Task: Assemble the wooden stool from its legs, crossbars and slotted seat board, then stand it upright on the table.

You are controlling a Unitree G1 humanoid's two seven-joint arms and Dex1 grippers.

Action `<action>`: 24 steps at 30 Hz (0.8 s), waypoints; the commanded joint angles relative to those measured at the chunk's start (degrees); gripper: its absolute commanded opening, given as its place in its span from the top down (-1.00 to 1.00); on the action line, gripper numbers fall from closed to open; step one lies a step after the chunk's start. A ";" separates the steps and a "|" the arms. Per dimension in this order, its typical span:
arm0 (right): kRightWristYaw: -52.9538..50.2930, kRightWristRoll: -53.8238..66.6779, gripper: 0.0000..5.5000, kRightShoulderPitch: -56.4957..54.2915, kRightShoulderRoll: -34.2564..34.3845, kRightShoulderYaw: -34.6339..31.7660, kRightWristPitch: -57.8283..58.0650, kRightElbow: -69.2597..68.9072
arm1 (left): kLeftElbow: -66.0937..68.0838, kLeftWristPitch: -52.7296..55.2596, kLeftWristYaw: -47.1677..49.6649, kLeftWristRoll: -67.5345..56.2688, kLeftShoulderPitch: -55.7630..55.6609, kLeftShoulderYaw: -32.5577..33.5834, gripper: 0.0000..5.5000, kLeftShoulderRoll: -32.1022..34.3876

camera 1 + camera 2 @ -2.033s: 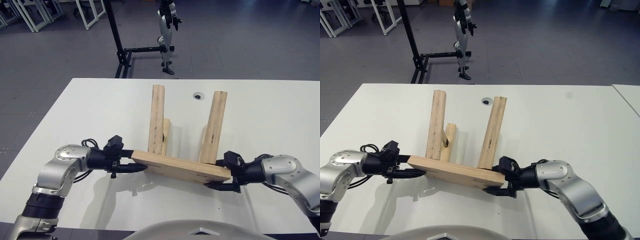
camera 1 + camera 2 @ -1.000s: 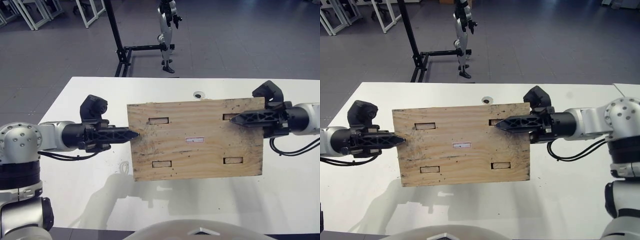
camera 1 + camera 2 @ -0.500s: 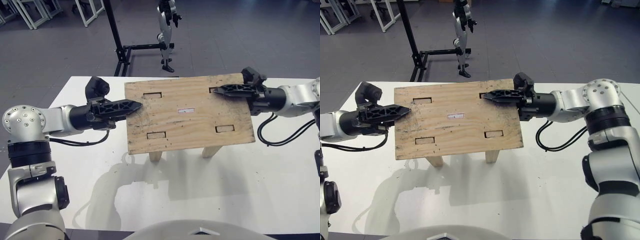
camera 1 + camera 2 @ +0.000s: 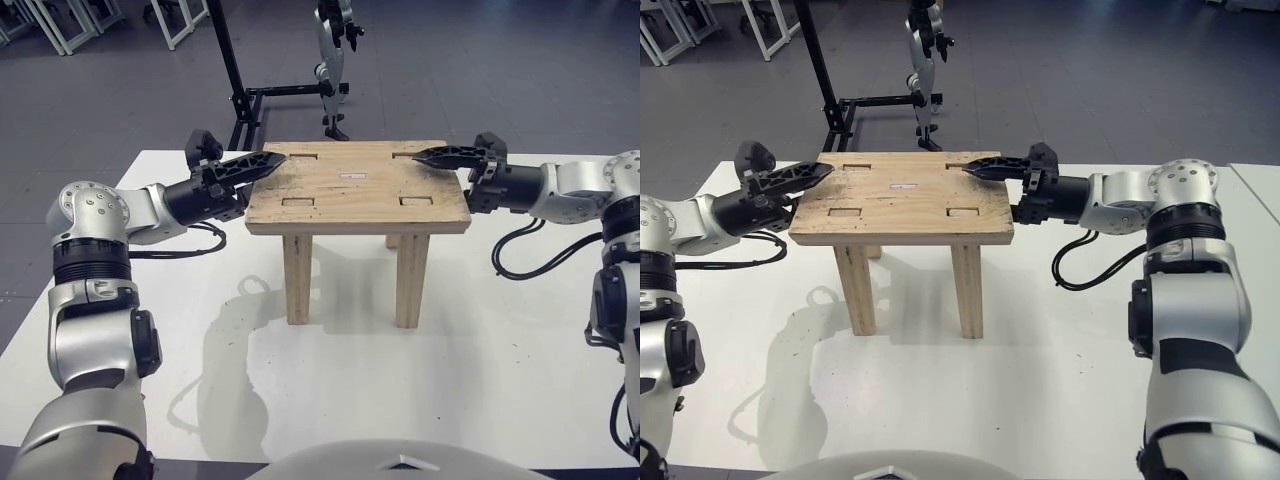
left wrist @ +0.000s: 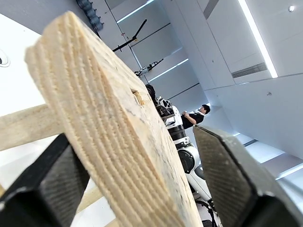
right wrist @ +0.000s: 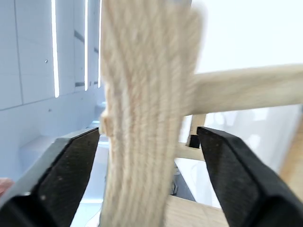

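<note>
The stool (image 4: 357, 200) stands upright on the table (image 4: 520, 340); assembly looks finished.
The left gripper (image 4: 262, 161) and right gripper (image 4: 432, 155) straddle the seat (image 4: 355, 186) edges, jaws loosely apart; next, withdraw without nudging.

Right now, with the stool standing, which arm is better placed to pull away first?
Right, probably. The right gripper straddles the seat with gaps on both sides; the left gripper has one finger against it.

Both arms are stretched out forward, angled in toward each other; left gripper (image 4: 270, 158) and right gripper (image 4: 425, 155) sit level, jaws on both spread apart.
</note>
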 commanded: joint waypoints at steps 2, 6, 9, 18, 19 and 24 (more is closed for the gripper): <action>2.52 -9.34 -0.69 2.89 -2.50 -6.26 0.68 -0.92 | 3.03 -1.97 -4.45 4.40 -2.08 0.89 -0.54 4.67; 4.92 -15.36 -0.99 4.94 -2.45 -10.19 1.63 -2.77 | 5.69 -4.34 -7.86 8.83 -1.45 -0.36 -0.57 7.02; 6.58 -18.61 -0.99 5.93 -2.30 -12.54 2.16 -3.93 | 7.17 -6.94 -12.00 12.93 -0.40 -2.66 -0.57 9.09; -0.66 -40.94 -0.99 21.92 4.49 -18.44 -43.89 -20.98 | 7.92 -50.96 19.11 31.14 7.35 3.90 -0.57 0.34; -4.66 -46.41 -0.99 26.39 7.66 -16.97 -53.87 -26.59 | 2.74 -58.65 27.70 35.60 10.78 3.28 -0.57 -3.25; -16.33 -64.95 -0.99 39.81 23.77 -4.42 -79.65 -39.88 | -14.08 -74.90 48.38 44.90 21.79 -1.98 -0.57 -22.55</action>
